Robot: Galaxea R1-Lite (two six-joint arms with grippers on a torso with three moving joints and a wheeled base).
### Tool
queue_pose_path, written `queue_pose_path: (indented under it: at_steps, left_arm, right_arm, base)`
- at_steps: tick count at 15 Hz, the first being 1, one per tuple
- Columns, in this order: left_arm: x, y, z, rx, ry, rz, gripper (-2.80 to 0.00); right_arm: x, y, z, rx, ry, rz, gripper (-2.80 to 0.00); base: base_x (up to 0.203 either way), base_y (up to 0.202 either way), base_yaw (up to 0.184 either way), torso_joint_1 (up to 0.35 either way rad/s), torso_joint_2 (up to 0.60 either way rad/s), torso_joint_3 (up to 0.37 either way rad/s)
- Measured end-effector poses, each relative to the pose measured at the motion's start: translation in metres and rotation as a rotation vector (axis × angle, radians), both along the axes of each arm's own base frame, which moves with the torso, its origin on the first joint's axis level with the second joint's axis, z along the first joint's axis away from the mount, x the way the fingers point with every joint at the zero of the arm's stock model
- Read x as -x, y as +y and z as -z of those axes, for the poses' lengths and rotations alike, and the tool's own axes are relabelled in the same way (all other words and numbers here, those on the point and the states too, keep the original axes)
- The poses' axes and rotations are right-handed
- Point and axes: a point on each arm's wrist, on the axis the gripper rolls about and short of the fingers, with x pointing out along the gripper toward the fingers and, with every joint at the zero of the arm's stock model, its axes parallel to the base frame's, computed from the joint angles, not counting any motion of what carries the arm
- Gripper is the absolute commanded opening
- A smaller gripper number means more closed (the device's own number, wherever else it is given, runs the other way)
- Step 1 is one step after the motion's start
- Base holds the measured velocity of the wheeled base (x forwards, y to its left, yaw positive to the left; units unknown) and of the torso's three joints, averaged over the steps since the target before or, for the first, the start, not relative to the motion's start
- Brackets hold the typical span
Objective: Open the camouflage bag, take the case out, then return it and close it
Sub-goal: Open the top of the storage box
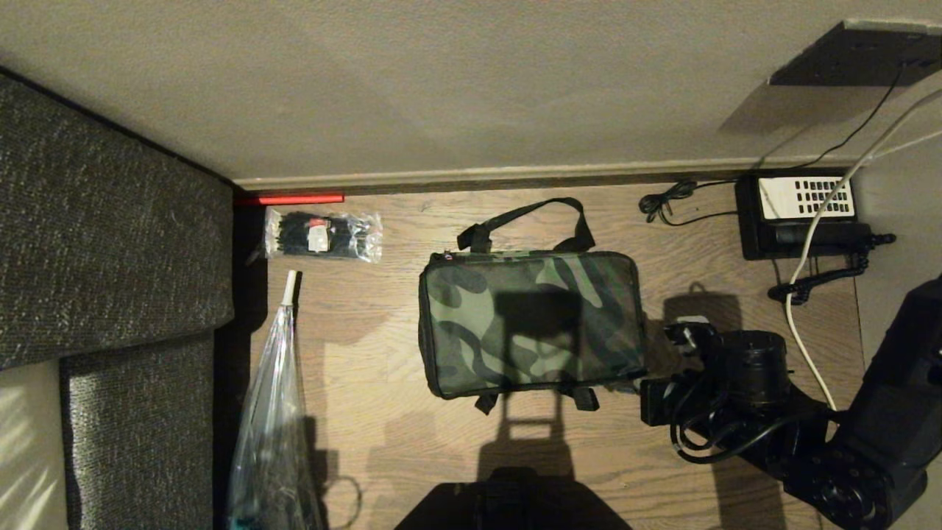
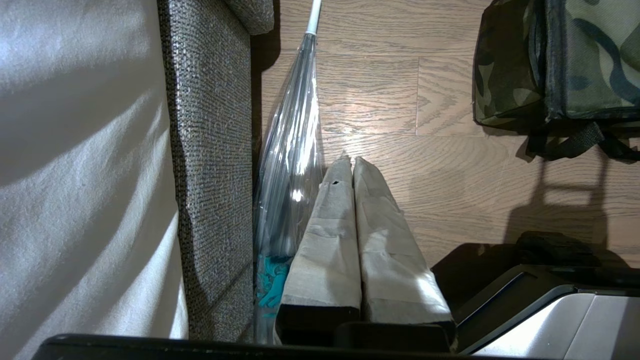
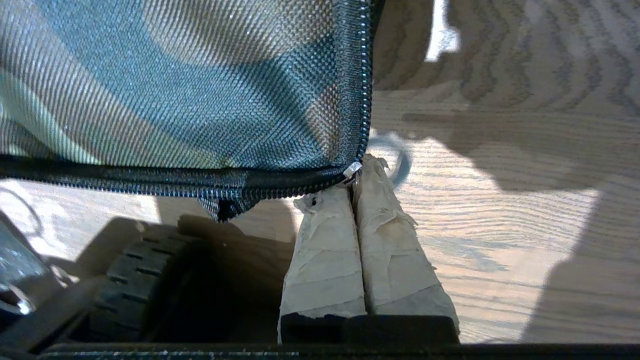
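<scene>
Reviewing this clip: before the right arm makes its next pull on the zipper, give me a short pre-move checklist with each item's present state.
1. right gripper at the corner of the camouflage bag: ok.
2. Fingers closed at the zipper pull: ok; whether the pull is truly pinched, cannot tell.
3. Bag lying flat on the wooden floor, lid still shut: ok.
4. the case: cannot tell, hidden while the bag is shut.
5. left gripper shut, parked beside the clear umbrella, away from the bag: ok.
6. Desk phone and its cables apart from the bag: ok.
</scene>
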Motion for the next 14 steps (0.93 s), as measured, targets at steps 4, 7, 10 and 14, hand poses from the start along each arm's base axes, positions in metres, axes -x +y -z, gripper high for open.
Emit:
queue_pose_path:
  at_steps: [4, 7, 10, 14]
  left_arm:
    - [0.000, 0.000, 0.000, 0.000, -0.003, -0.001, -2.80]
    - [0.000, 0.000, 0.000, 0.000, -0.005, 0.001, -2.80]
    - [0.001, 0.000, 0.000, 0.000, -0.010, 0.000, -2.80]
    - [0.001, 0.000, 0.000, 0.000, -0.012, 0.000, -2.80]
  right_arm:
    - [-0.003, 0.000, 0.004, 0.053, 0.003, -0.022, -2.80]
    - [-0.006, 0.001, 0.006, 0.058, 0.003, -0.023, -2.80]
    - [-0.010, 0.000, 0.004, 0.057, -0.010, -0.018, -2.80]
    - [-0.011, -0.001, 0.003, 0.052, -0.019, -0.020, 0.00]
  base:
    - [0.000, 0.000, 0.000, 0.000, 0.00, 0.000]
    - [0.000, 0.000, 0.000, 0.000, 0.00, 0.000]
    - [0.000, 0.000, 0.000, 0.000, 0.00, 0.000]
    - [0.000, 0.000, 0.000, 0.000, 0.00, 0.000]
